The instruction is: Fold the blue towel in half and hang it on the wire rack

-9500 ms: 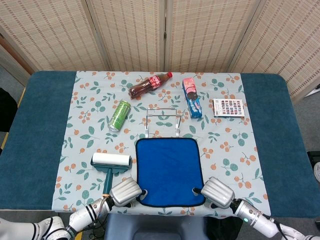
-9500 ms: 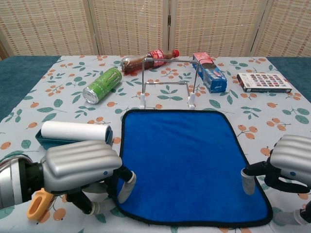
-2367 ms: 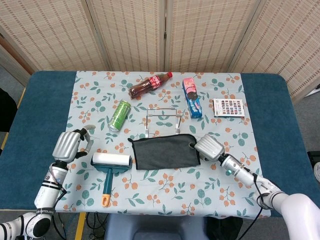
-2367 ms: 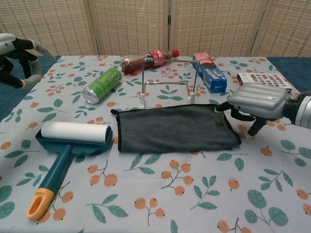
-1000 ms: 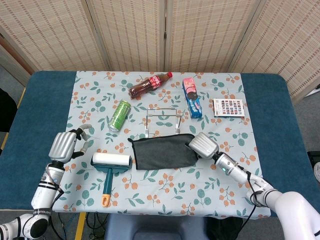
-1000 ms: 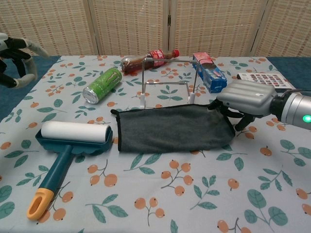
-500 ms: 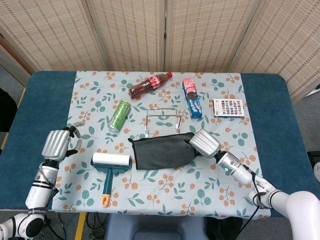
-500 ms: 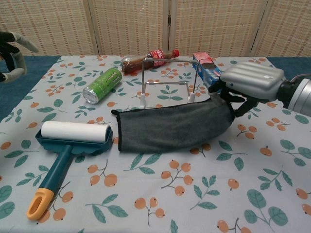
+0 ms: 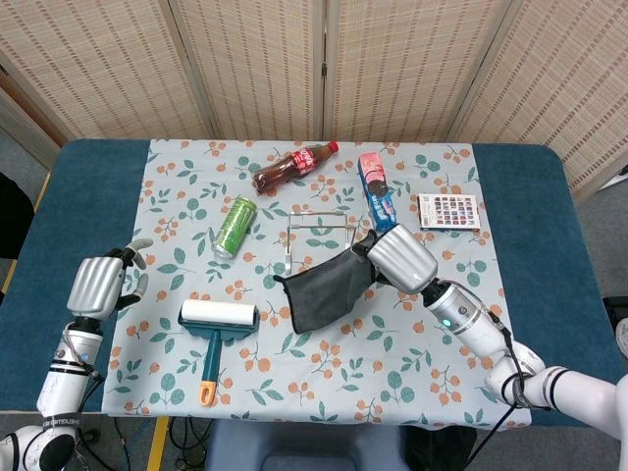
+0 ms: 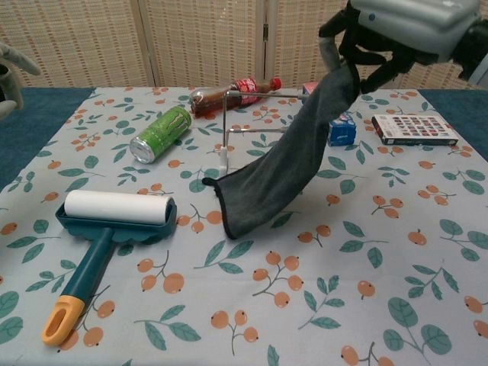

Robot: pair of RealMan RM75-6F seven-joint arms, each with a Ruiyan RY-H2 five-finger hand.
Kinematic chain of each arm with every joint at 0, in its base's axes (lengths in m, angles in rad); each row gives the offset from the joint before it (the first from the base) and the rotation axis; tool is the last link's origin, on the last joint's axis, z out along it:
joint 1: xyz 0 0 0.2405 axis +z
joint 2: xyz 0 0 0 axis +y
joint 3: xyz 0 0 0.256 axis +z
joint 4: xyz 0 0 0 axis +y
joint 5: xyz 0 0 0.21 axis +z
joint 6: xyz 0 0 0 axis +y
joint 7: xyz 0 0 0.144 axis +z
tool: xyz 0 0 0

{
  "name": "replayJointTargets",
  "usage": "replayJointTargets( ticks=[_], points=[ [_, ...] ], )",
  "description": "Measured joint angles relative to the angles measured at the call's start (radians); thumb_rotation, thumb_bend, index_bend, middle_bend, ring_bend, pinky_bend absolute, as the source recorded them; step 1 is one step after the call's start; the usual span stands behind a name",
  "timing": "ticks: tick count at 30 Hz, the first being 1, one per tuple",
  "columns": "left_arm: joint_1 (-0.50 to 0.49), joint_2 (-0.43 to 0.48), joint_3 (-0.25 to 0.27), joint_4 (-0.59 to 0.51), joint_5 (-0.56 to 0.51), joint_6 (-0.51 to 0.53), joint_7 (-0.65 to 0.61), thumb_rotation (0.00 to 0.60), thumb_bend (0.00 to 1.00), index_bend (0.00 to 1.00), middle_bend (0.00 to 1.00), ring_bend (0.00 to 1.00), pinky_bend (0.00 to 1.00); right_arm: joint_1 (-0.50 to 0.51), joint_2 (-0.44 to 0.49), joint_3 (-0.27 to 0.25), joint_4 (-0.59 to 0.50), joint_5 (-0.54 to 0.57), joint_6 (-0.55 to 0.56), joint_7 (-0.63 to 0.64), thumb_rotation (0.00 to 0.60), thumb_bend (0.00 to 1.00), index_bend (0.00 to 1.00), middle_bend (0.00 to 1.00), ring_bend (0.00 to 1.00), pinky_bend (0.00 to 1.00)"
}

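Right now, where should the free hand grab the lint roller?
Probably by the long handle, coming down from above. The lint roller lies flat with its handle pointing toward the robot and bare cloth around it, so the left hand could likely close around it.

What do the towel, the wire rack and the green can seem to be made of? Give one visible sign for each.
Towel: soft cloth, matte grey side showing with dark stitched edging; it drapes limply from the right hand.
Wire rack: probably metal, thin shiny rods on white feet.
Green can: likely aluminium, with a glossy printed wall and a silvery end.

Ribbed silver hand, black fingers
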Motion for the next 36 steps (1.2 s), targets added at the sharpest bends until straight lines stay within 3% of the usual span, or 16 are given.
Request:
replayJointTargets(
  ticks=[6,21,29,36],
  points=[
    [0.008,0.007,0.001,-0.001,0.005,0.002,-0.016,0.600,0.45,0.23,0.47,0.41,0.75,0.026,0.062,0.076,-0.114,0.044,-0.016,-0.105,0.600,0.41,0.78,0.91,0.91,1.00],
    [0.018,0.017,0.008,0.019,0.025,-0.010,-0.053,0.600,0.45,0.23,0.47,0.41,0.75,0.025,0.088,0.142,-0.231,0.156,-0.025,-0.368,0.600,0.41,0.78,0.91,0.91,1.00],
    [0.027,0.015,0.012,0.019,0.036,-0.004,-0.066,0.600,0.45,0.22,0.46,0.40,0.75,0.085,0.038,0.184,-0.203,0.258,-0.114,-0.456,0.600,0.41,0.78,0.91,0.91,1.00],
    [0.043,0.021,0.018,0.022,0.042,0.007,-0.079,0.600,0.45,0.22,0.46,0.40,0.75,0.174,-0.048,0.228,-0.088,0.374,-0.204,-0.510,0.600,0.41,0.78,0.91,0.91,1.00]
  ],
)
